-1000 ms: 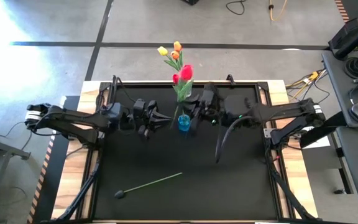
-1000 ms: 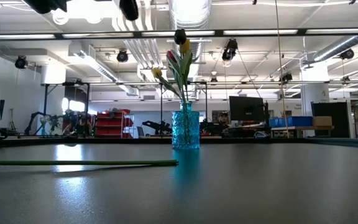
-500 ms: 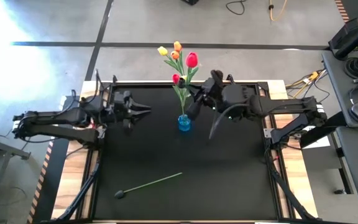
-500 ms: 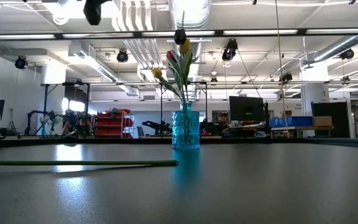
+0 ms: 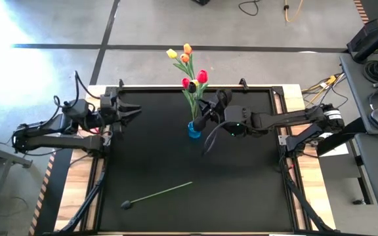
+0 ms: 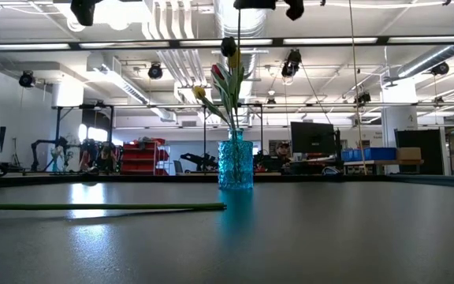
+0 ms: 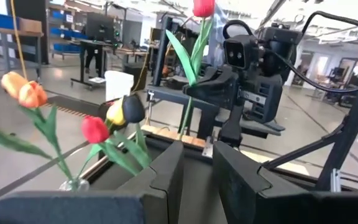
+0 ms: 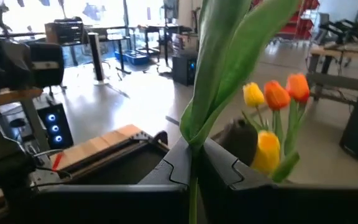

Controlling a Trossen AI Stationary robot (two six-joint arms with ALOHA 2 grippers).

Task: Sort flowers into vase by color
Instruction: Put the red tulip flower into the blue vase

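Black table [image 5: 241, 190], tulips [image 5: 188, 65] in vase [image 5: 194, 129]

The vase [image 6: 236, 165], centre of the low view, looks like blue translucent glass with a knobbly textured surface; the table [image 5: 241, 183] top is black and matt, faintly sheened at low angle; its edge boards [image 5: 310, 190] look like pale wood; the flowers [image 5: 190, 72] look like smooth plastic or cloth.
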